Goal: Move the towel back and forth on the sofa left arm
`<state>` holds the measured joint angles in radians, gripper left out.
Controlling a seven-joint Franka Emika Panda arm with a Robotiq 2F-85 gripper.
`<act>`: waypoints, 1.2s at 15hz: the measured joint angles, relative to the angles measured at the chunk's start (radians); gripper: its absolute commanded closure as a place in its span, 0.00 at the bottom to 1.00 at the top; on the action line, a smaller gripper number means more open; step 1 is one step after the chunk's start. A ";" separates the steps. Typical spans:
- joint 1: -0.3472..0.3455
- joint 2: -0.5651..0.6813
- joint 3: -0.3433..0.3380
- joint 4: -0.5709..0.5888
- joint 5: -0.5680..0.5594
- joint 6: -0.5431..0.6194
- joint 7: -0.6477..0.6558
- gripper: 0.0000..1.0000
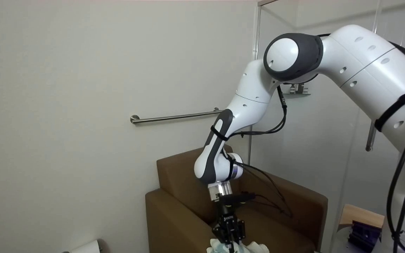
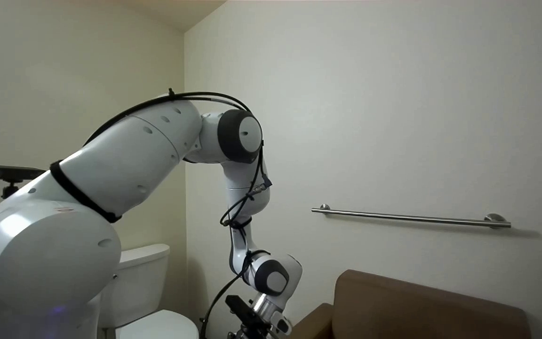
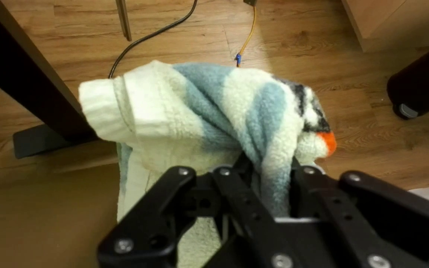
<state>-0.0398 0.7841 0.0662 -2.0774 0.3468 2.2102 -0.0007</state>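
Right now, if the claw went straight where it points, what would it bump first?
Probably the towel: the claw pinches it, and it bunches up ahead. Past that, depth is unclear: maybe the sofa arm, maybe the wooden floor.

We find both exterior views softly and rather dimly lit. A faint shadow runs beneath the grab bar point(image 2: 412, 217), as from light overhead, and the wall point(image 2: 92, 70) behind the toilet point(image 2: 135, 282) looks yellowish. White glare catches the robot arm point(image 2: 125, 162), and we notice a small violet glow lower down on it. In an exterior view the armchair point(image 1: 195, 196) is dark, with little texture showing. In the wrist view, warm light brightens the wooden floor point(image 3: 304, 48); the folded end of the towel point(image 3: 207, 119) looks almost washed out, while a post point(image 3: 28, 74) reads nearly black. We see the gripper point(image 3: 269, 175) soft and out of focus toward the bottom edge.
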 measured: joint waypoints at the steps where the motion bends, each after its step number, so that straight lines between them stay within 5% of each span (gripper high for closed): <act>1: 0.005 0.013 0.000 0.032 -0.024 -0.001 0.000 0.91; 18: 0.034 0.409 0.004 0.915 -0.204 -0.204 -0.036 0.91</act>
<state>-0.0054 1.1932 0.0707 -1.1627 0.1424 2.0057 -0.0369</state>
